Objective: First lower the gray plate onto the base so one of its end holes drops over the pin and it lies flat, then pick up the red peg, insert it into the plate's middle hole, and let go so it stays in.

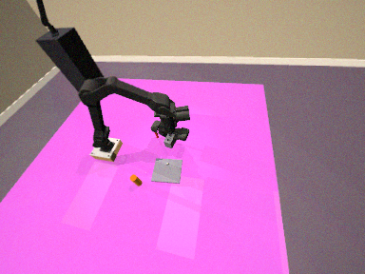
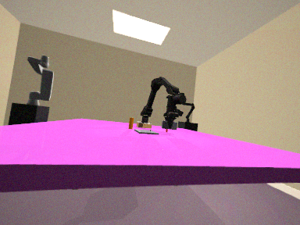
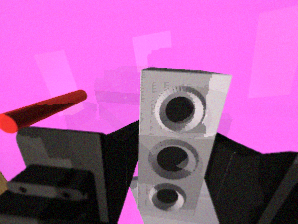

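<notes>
The gray plate [image 1: 169,141] [image 2: 169,125] [image 3: 149,127] has three holes in a row. My gripper [image 1: 168,136] [image 3: 168,125] is shut on its sides and holds it above the table, beside the base. The gray square base [image 1: 166,174] [image 2: 143,132] lies flat, with a small pin [image 1: 167,164] [image 2: 151,130] standing near one edge. In the wrist view part of the base shows behind the plate's lower end; the pin is hidden there. The red peg [image 1: 157,135] [image 2: 166,130] [image 3: 47,110] stands upright beside the gripper, outside the fingers.
An orange cylinder [image 1: 136,180] [image 2: 131,123] stands to the left of the base in the top and exterior views. The arm's own mount [image 1: 106,150] is farther left in the top view. Another gray arm [image 2: 47,83] stands beyond the table in the exterior view.
</notes>
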